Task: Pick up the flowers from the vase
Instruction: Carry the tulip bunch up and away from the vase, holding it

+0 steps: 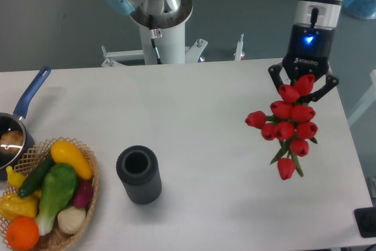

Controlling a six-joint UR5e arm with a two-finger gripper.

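Gripper: black two-finger gripper [303, 84] on the arm w/ blue light, at right side of the table, fingers closed round the bunch's stems, buds covering the grip point.
Flowers: bunch of red tulip buds w/ green stems and leaves [288, 124], held in the gripper, hanging above the white table [194, 121] near its right edge; one bud sticks out left, one hangs lowest at the bottom. Clear of the vase, well apart from it.
Vase: small dark grey ribbed cylindrical vase [138, 175], upright on the table, front-left of centre, mouth open and dark, nothing in it that shows.
Basket: wicker basket [88, 163] at bottom-left corner, just left of the vase, w/ yellow squash, green veg, orange, white and dark red pieces.
Saucepan: blue-handled saucepan [30, 95] at far left edge, behind the basket, partly cut off by frame; something pale inside, can't tell what.
Robot base: white pedestal w/ grey-blue joint [154, 10] behind the table, top centre.
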